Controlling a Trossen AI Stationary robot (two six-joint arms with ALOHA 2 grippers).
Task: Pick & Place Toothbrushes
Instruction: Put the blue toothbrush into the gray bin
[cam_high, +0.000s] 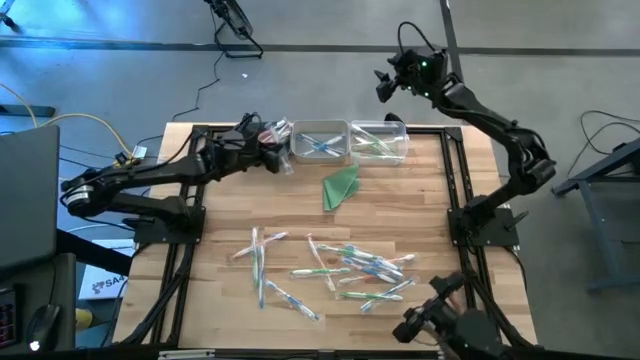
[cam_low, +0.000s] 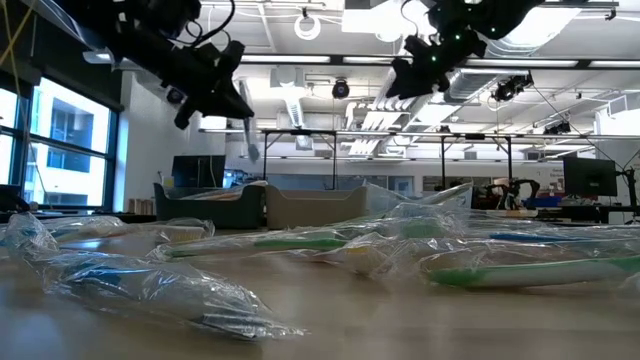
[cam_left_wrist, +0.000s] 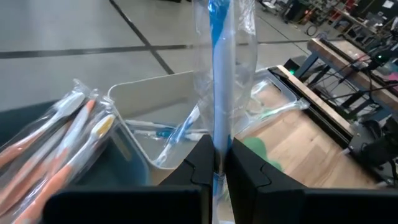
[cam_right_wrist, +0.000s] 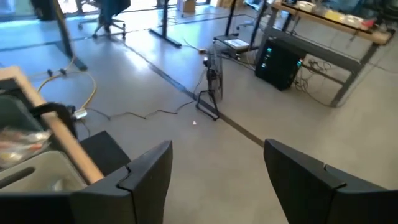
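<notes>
One wrapped blue toothbrush (cam_left_wrist: 219, 74) stands upright, clenched in the left gripper (cam_left_wrist: 217, 163) just beside the middle bin (cam_high: 320, 143); the right gripper (cam_right_wrist: 216, 171) waits far off, fingers released.

Bright ceiling lights (cam_low: 300, 25) glare in the low view; near wrapped toothbrushes (cam_low: 150, 285) blur

I'm seeing the wooden table (cam_high: 420, 200) carrying scattered wrapped toothbrushes (cam_high: 340, 268), a folded green cloth (cam_high: 341, 185), and three bins (cam_high: 350, 142) along its far edge.
</notes>
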